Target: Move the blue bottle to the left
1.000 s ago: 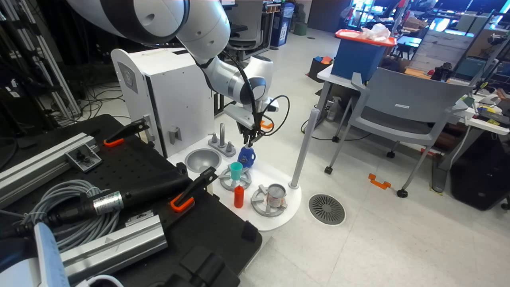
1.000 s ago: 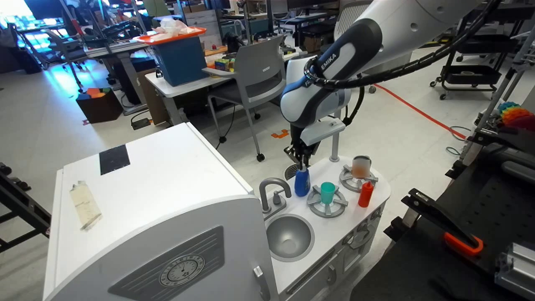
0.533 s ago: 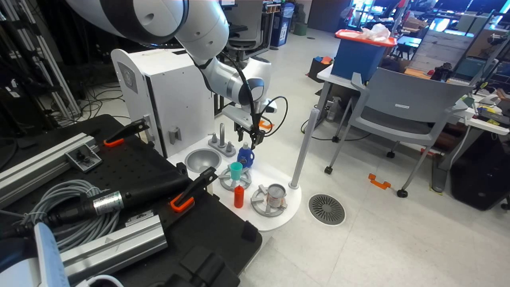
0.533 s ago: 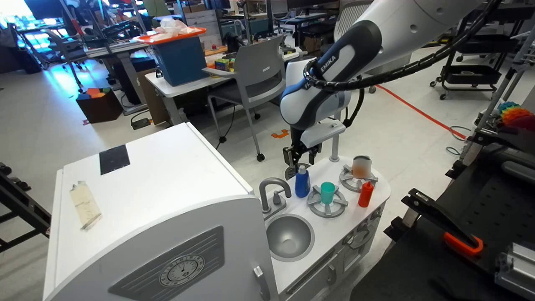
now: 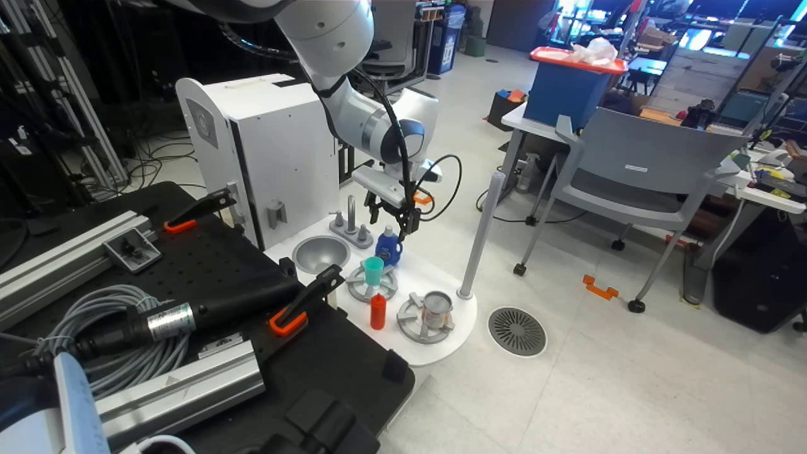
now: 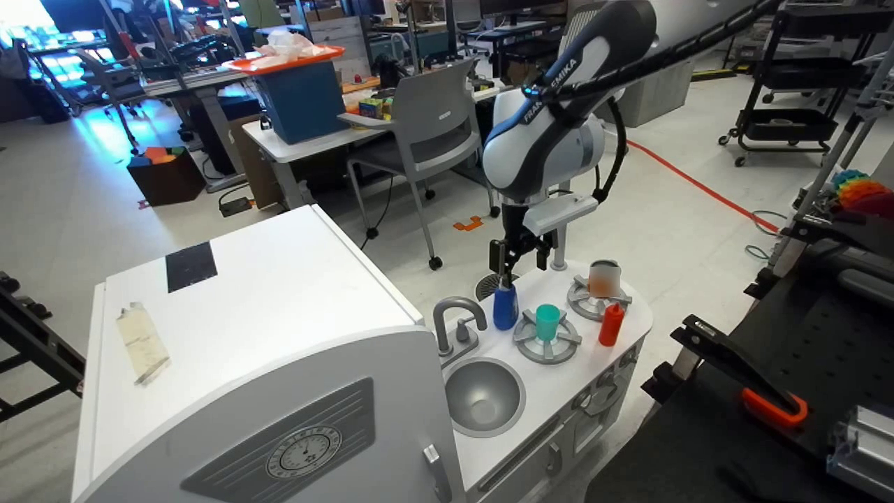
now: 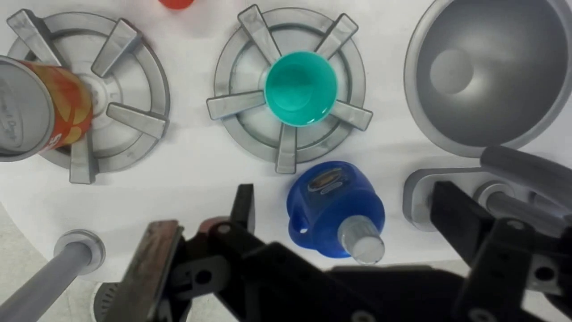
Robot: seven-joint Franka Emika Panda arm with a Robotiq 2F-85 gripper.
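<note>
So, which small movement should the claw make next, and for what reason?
I would probably raise the open claw straight up. A second ago it looked closed at the cap of the blue bottle; now its fingers stand wide apart, clear of it, and the bottle stands upright on the counter, apparently released.

I look down on a white table (image 7: 192, 156) with a rounded end. On it the blue bottle (image 7: 330, 203) stands upright, near the faucet (image 5: 351, 211) and just beside a grey burner (image 7: 287, 150). The second burner (image 7: 136, 120) lies nearer the rounded end, near the pole (image 5: 480, 239). I see the red bottle (image 5: 377, 312) upright near both burners, and the sink (image 7: 411, 85) set in beside the faucet.
</note>
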